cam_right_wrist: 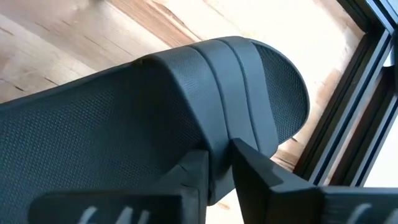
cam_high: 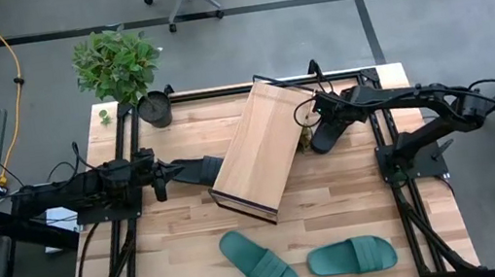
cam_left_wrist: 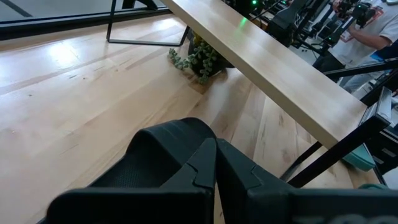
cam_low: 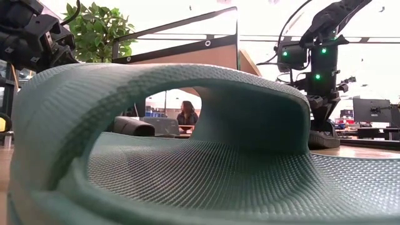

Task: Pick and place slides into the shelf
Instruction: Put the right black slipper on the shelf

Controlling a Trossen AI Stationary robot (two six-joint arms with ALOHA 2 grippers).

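Observation:
Two teal slides (cam_high: 258,263) (cam_high: 352,256) lie flat on the table near its front edge; one of them (cam_low: 187,156) fills the low view. The shelf (cam_high: 263,146), a slanted light-wood board on a dark frame, stands mid-table. One black slide (cam_high: 195,171) lies on the table by the shelf's left edge. My left gripper (cam_high: 169,175) is shut at that slide's near end (cam_left_wrist: 161,155). A second black slide (cam_high: 330,131) lies right of the shelf, and my right gripper (cam_right_wrist: 217,171) is shut on it. My left gripper's shut fingertips (cam_left_wrist: 205,171) stand right at the first black slide's end; whether they touch it I cannot tell. My right gripper pinches the second slide's strap (cam_right_wrist: 217,146) between its two fingers, slanting down from above. The slide's sole (cam_low: 325,139) rests on the table.
A potted plant (cam_high: 118,64) in a dark pot (cam_high: 155,108) stands at the table's far left corner. A small green sprig (cam_high: 306,135) lies between the shelf and the right black slide. Dark frame rails (cam_high: 403,194) run along both sides of the table.

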